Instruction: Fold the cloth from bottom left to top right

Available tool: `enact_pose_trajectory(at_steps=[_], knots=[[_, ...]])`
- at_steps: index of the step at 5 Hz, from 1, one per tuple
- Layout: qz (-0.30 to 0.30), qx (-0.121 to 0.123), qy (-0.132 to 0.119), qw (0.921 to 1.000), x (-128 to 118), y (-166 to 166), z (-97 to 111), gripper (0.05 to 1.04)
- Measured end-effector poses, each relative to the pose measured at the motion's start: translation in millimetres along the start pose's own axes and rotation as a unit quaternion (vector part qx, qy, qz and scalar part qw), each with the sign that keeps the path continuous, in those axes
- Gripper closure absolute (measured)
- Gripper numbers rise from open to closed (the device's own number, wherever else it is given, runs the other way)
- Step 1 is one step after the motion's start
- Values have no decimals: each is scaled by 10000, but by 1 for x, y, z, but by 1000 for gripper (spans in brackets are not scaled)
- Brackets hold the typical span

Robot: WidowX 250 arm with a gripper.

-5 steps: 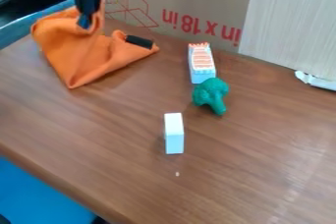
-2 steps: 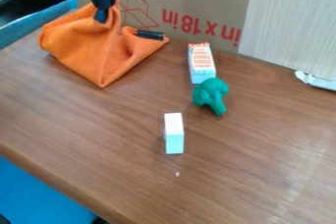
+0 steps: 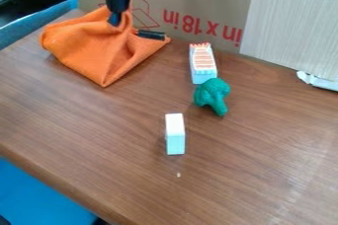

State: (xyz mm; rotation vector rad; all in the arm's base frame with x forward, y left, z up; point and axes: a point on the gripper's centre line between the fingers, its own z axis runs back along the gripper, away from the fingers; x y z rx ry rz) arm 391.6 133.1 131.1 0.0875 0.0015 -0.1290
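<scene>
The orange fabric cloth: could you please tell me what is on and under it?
A small black cylinder lies on the cloth at right, the black hand at its upper fold; anything beneath is covered.

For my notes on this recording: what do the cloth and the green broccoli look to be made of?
The cloth looks like soft matte woven fabric, given its loose folds. The broccoli seems moulded plastic or rubber: one even green, bumpy head, stiff stem.

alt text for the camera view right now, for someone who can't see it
A black robot tool at the bunched orange cloth near the back left of a wooden table. To the cloth's right are a small orange-topped block and a green toy broccoli, with a white block in front.
</scene>
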Motion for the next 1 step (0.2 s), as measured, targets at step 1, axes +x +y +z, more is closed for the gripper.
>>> enact_pose_trajectory(at_steps=[1], knots=[[-76,-58,226,9997,16,-1,-12,1025]])
